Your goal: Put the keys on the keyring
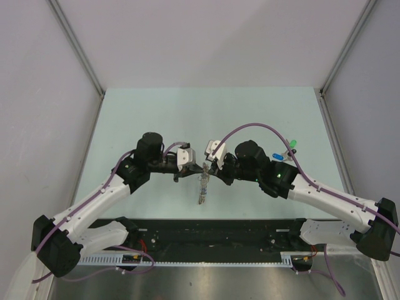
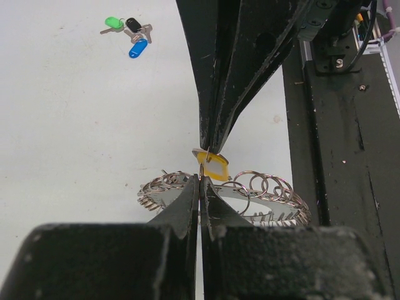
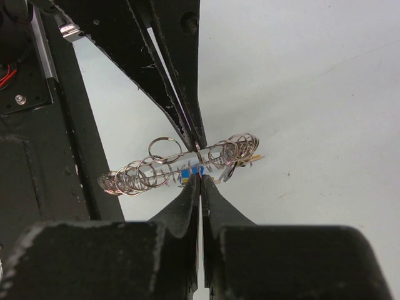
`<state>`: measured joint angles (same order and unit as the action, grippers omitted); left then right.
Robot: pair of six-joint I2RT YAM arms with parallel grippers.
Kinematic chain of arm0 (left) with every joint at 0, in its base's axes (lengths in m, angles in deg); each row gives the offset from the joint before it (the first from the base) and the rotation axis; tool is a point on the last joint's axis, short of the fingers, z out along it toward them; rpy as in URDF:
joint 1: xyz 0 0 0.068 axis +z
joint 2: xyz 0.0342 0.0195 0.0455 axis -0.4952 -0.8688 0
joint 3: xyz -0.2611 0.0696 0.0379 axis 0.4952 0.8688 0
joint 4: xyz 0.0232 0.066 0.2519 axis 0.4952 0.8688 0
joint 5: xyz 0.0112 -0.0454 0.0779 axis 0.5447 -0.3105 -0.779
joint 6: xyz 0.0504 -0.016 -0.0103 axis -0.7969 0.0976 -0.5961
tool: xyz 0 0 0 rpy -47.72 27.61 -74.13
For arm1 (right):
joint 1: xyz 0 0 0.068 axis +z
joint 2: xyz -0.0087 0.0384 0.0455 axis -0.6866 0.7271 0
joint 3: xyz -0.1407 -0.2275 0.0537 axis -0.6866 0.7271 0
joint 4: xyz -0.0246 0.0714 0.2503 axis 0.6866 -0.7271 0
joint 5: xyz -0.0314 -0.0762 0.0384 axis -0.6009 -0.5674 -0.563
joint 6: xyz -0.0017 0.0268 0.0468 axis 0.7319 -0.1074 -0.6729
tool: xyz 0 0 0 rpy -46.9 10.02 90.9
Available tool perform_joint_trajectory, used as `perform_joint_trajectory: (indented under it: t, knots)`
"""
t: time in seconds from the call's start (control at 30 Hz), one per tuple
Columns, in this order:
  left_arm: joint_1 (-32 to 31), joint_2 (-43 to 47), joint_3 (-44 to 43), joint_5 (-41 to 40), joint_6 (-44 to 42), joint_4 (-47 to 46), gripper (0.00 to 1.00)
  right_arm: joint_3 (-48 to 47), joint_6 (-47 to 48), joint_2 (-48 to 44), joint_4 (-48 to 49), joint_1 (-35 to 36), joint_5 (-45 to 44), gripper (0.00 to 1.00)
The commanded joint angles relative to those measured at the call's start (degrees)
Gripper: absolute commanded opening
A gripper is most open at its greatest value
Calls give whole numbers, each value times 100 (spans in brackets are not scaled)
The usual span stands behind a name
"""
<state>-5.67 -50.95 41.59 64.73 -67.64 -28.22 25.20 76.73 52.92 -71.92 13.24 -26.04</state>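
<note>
above the table (image 1: 156, 112) the left gripper (image 2: 200, 187) was pinched shut on the keyring (image 2: 275, 194), which hung in the air between both arms. the right gripper (image 3: 200, 184) was closed on the yellow key (image 2: 212, 164), touching the keyring. 3 other keys (image 2: 132, 34) lay well apart. i think the yellow key could slip or twist, since both grips were only fingertip pinches.

White arms (image 1: 94, 203) with black joints (image 1: 150, 147) carry thin purple cables (image 1: 250, 128).
</note>
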Motion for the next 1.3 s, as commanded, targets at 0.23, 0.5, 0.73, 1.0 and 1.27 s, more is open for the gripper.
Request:
perform_joint_trajectory:
  t: [0.23, 0.5, 0.73, 1.0, 1.27]
  knots:
    - [-33, 154, -6, 237, 18, -298, 0, -180, -73, 2, 247, 0, -49, 0]
    - [-33, 146, -14, 254, 0, -272, 0, -180, -99, 2, 256, -8, -154, 0]
    - [-24, 137, -14, 246, 0, -263, 0, -180, -108, -6, 247, -8, -181, 0]
    - [-24, 137, -14, 228, 9, -271, 0, -180, -82, -15, 256, -8, -22, 0]
    - [-24, 137, -23, 254, -9, -263, 0, -180, -82, 37, 317, -8, -58, 0]
